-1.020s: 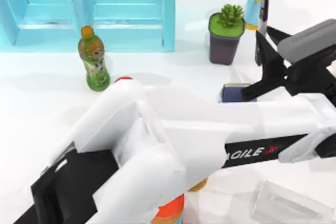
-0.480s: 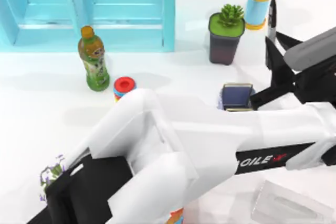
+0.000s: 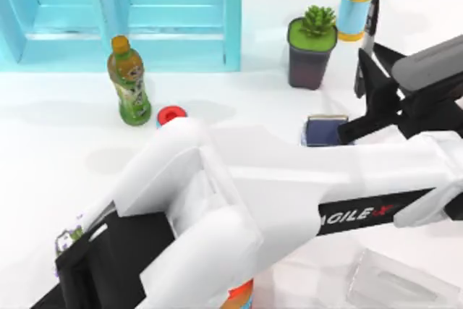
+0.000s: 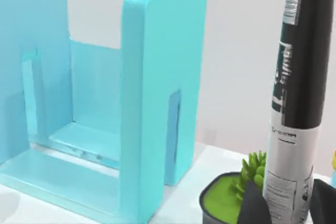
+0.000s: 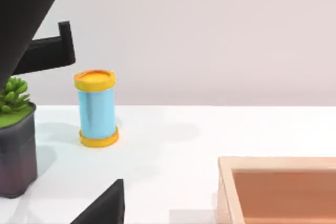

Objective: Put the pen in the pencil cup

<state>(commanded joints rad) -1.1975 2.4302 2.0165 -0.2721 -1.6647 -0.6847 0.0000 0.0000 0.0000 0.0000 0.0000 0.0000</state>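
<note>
One pen (image 3: pixel 370 16) in left pincer (image 3: pixel 364 70)

Pen (image 4: pixel 296 93): glossy black barrel, matt grey-white printed label band.
Pencil cup (image 3: pixel 323 132): smooth periwinkle wall, thin metallic rim.
Left gripper (image 3: pixel 369 77): matt black fingers (image 4: pixel 254 203) clamped on pen.
Organizer (image 4: pixel 157 98): smooth cyan plastic, slight sheen.
Table (image 3: pixel 58 142): smooth white, faintly reflective.
Box (image 5: pixel 278 190): matt tan, wood-like.
Bottle (image 3: pixel 129 81): glossy green.

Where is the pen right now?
In the top view the pen is at the right, held upright in the left gripper, above the table to the right of the succulent pot and the pencil cup.
</note>
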